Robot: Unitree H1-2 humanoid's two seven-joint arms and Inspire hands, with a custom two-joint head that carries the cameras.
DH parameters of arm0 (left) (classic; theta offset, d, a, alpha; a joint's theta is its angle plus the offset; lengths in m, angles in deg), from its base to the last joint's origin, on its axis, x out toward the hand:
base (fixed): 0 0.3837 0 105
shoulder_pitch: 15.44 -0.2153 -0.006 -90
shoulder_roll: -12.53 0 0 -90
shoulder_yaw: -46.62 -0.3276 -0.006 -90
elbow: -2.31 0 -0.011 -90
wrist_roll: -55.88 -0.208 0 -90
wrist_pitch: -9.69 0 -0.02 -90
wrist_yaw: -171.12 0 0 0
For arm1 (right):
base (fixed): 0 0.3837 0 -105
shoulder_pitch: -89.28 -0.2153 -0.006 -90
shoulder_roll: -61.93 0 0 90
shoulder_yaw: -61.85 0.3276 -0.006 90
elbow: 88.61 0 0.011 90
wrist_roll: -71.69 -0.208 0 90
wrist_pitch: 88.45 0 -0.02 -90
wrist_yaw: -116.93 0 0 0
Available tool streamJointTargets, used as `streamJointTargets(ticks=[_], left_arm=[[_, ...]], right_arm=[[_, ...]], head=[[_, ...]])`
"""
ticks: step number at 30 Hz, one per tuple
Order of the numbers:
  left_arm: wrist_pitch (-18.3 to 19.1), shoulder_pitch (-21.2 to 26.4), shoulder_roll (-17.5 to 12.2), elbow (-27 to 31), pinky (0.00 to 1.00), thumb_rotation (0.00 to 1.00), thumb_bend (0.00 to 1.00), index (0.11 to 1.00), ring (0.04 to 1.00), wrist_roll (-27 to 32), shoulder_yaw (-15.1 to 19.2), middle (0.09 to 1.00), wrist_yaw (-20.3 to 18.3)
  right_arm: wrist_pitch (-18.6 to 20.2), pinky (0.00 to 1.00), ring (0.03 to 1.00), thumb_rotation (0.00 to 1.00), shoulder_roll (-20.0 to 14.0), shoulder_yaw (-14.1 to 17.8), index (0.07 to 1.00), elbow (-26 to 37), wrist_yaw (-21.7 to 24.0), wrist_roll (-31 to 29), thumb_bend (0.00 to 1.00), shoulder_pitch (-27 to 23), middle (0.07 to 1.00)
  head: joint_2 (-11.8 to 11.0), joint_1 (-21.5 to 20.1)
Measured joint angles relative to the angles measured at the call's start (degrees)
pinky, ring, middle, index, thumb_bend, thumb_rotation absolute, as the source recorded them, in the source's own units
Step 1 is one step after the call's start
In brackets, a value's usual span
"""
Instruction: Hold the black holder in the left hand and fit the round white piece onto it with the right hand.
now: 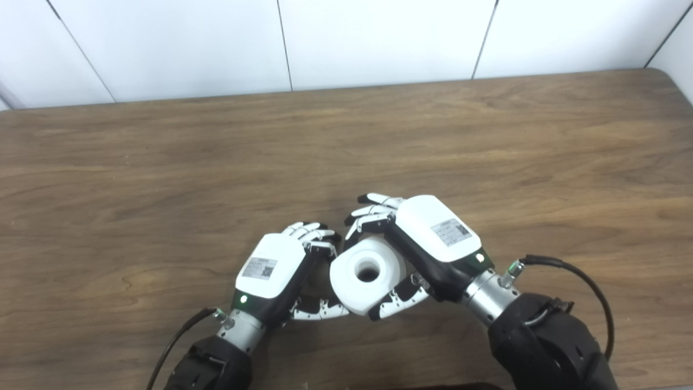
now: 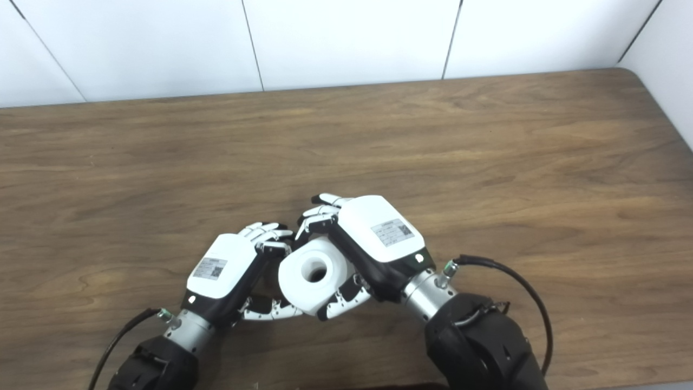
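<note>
Low in the frame, just left of centre, the two hands meet over the brown wood-grain table [image 1: 487,162]. The round white plastic piece with a dark centre hole [image 1: 368,273] sits between them, tilted so its holed face looks up toward the cameras. The right hand [image 1: 433,244], entering from the lower right on a black forearm with a looping black cable [image 1: 587,284], is closed around this piece: its thumb presses the lower edge and its fingers [image 1: 373,214] curl over the far side. The left hand [image 1: 276,271], coming up from the lower left, is curled with its fingertips against the left rim of the white piece and its thumb lying low beneath it. What it grips cannot be told; the black holder is hidden, if it is there, behind the palm and the white piece. Farther up, the tabletop runs bare to white wall panels [image 1: 379,38] along the top edge.
</note>
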Motion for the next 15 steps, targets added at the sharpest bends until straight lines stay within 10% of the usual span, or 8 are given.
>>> streamJointTargets(ticks=[6,8,13,15], left_arm=[[0.0,0.0,0.1,0.0,0.87,0.05,0.52,0.487,0.859,0.0,0.0,0.787,0.0],[0.0,0.0,0.1,-0.1,0.87,0.05,0.52,0.487,0.859,0.0,0.0,0.787,0.0],[0.2,0.0,0.4,-0.1,0.87,0.08,0.52,0.494,0.852,0.0,0.0,0.786,-0.1],[0.2,0.1,0.4,-0.1,0.87,0.22,0.75,0.624,0.852,-0.1,0.0,0.789,-0.1]], right_arm=[[-0.1,0.81,0.882,0.15,0.0,0.4,0.489,-0.3,-0.2,-0.1,0.52,-0.1,0.769],[-0.2,0.79,0.876,0.23,-0.1,0.5,0.55,-0.4,-0.3,-0.2,0.86,-0.1,0.766],[-0.3,0.78,0.885,0.3,-0.6,1.1,0.598,-2.1,0.3,-0.5,0.98,0.2,0.781],[-0.2,0.78,0.89,0.31,-0.7,1.3,0.613,-2.4,0.7,-0.7,1.0,0.4,0.787]], head=[[-0.1,0.2],[-0.1,0.2],[-0.1,0.2],[-0.1,0.2]])
